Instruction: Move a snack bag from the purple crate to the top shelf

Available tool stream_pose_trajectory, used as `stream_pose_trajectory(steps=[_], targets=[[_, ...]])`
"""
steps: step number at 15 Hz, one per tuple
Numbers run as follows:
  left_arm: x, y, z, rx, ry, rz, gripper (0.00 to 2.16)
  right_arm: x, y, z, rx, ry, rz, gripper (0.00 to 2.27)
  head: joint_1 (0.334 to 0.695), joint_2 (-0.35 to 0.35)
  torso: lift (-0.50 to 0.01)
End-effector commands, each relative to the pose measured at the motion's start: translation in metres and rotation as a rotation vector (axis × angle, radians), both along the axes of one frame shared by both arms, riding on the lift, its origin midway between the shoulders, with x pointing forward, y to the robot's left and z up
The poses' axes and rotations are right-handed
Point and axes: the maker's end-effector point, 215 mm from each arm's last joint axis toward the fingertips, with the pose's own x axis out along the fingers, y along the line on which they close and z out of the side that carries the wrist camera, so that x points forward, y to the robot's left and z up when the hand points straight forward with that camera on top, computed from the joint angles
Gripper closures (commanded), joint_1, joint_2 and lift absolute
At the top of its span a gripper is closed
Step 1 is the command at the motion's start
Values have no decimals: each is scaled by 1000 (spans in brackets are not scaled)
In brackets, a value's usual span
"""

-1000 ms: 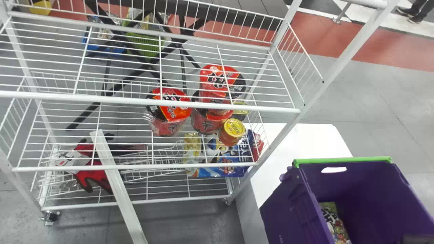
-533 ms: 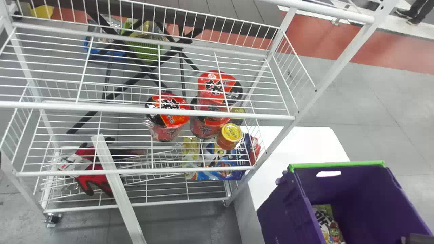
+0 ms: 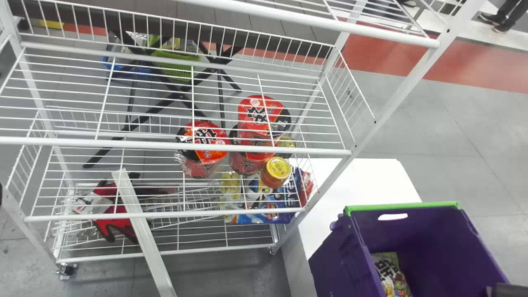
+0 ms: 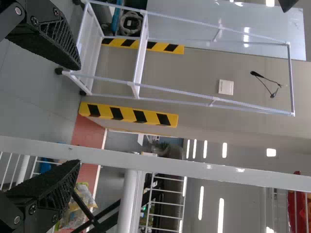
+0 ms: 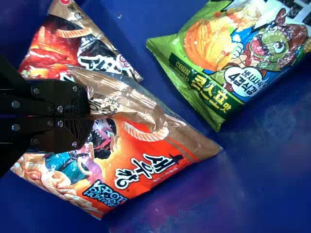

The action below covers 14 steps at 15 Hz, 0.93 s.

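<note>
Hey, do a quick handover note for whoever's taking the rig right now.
Left end effector: open, empty.
Right end effector: closed at the orange snack bag; can't tell if it's gripped.
Bags: orange, red and green, all in the purple crate.
Done: right arm is down at the bag.
Left: check grip, lift out, set on the top shelf.

The orange snack bag (image 5: 146, 150) reads "새우깡" and "K-POP DEMON HUNTERS"; the green snack bag (image 5: 204, 73) reads "CORN".
</note>
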Motion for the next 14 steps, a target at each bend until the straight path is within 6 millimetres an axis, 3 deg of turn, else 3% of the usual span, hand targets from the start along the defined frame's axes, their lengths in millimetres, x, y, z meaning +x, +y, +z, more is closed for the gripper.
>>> stream_pose_trajectory(steps=[1, 9, 14], targets=[[0, 0, 0, 1, 1, -1, 144, 1, 3, 0, 5, 1, -2, 2078, 695, -350, -376], [-5, 1, 0, 7, 9, -9, 144, 29, 35, -8, 43, -74, -8, 2081, 695, -350, -345], [-12, 1, 4, 13, 6, -12, 144, 43, 46, 0, 62, -105, -27, 2081, 695, -350, -325]])
